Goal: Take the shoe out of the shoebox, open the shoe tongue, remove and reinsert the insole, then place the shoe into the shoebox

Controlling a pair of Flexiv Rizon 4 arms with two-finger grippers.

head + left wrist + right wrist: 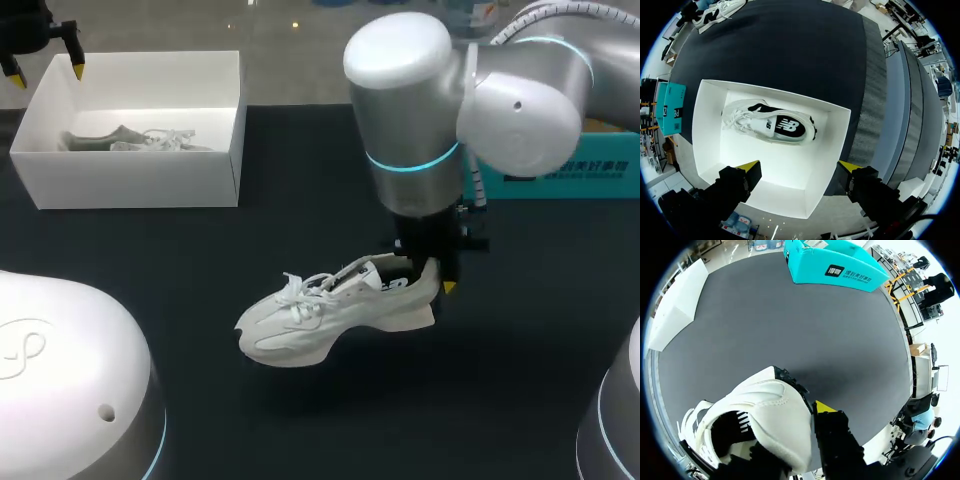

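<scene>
A white sneaker hangs a little above the dark table, toe pointing left. My right gripper is shut on its heel collar. In the right wrist view one yellow-tipped finger presses the outside of the heel of the sneaker, and the other finger is hidden inside it. A second sneaker sits upright in the white shoebox at the far left. My left gripper hovers open above that shoebox, holding nothing.
A teal box stands at the table's far right edge, also seen ahead of the right gripper as the teal box. My two arm bases fill the near corners. Dark table surface stretches between the shoebox and the held sneaker.
</scene>
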